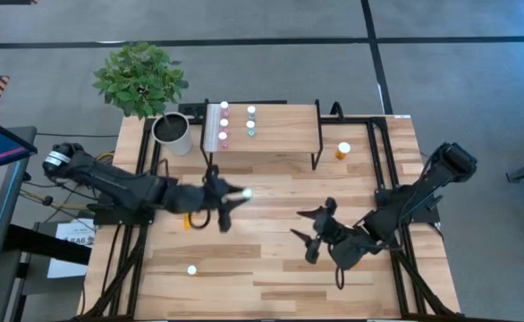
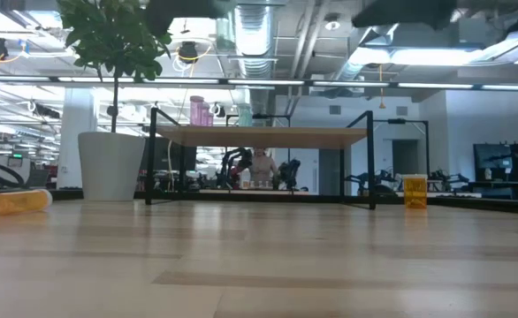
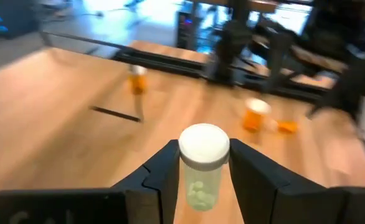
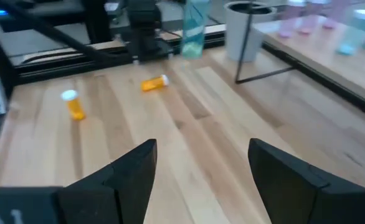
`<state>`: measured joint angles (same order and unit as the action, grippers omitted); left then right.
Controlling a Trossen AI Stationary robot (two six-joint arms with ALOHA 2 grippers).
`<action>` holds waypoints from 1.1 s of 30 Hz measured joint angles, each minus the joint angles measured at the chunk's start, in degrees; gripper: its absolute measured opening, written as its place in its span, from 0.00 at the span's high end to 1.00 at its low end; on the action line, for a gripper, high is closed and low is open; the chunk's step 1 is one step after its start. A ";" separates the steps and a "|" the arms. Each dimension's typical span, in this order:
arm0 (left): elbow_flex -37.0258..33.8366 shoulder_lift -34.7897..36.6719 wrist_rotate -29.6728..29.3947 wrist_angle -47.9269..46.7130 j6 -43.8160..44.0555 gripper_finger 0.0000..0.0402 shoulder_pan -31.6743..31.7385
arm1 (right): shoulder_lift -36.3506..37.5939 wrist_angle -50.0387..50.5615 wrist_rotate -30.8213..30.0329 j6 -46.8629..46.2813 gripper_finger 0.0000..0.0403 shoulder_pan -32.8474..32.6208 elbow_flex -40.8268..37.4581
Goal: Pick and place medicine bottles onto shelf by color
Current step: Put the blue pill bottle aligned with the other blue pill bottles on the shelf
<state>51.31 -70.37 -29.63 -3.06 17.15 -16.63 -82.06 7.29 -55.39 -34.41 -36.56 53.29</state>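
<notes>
Between left hand (image 3: 202,180) fingers: green bottle (image 3: 202,171)

open tabletop (image 1: 271,201) before shelf (image 1: 284,125)

Two dark, jointed arms (image 1: 119,183)

No text, label, brand, number or sign could be read in any view. A sheet of paper (image 1: 72,234) at the left edge of the high view carried dark print, and it was too small to make out.
</notes>
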 joint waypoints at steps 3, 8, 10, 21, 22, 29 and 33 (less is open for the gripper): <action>1.50 0.00 0.91 -0.16 -1.63 0.70 5.26 | 1.12 -2.54 -0.77 -2.35 0.31 0.34 -3.85; 1.61 0.00 2.42 0.60 -2.55 0.69 14.29 | 2.92 -11.86 0.06 1.64 0.31 1.03 -10.50; 1.61 0.00 4.14 1.14 -3.18 0.69 17.57 | 3.94 -14.44 0.63 3.14 0.31 1.37 -12.54; 1.57 -1.26 11.43 5.01 -4.55 0.69 26.49 | 6.10 -24.67 2.70 14.79 0.31 3.16 -15.47; 1.48 -1.84 11.47 5.25 -4.75 0.69 26.90 | 6.10 -25.65 3.38 16.05 0.31 3.55 -15.47; 2.23 -5.85 14.84 7.69 -5.52 0.69 29.34 | 7.00 -28.67 8.89 19.76 0.31 6.01 -15.51; 2.33 -6.23 14.24 7.58 -6.17 0.69 29.49 | 7.12 -28.93 9.12 19.75 0.31 5.94 -15.49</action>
<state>53.65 -76.59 -15.39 4.52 10.98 12.86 -74.94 -21.64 -46.27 -14.66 -30.61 37.80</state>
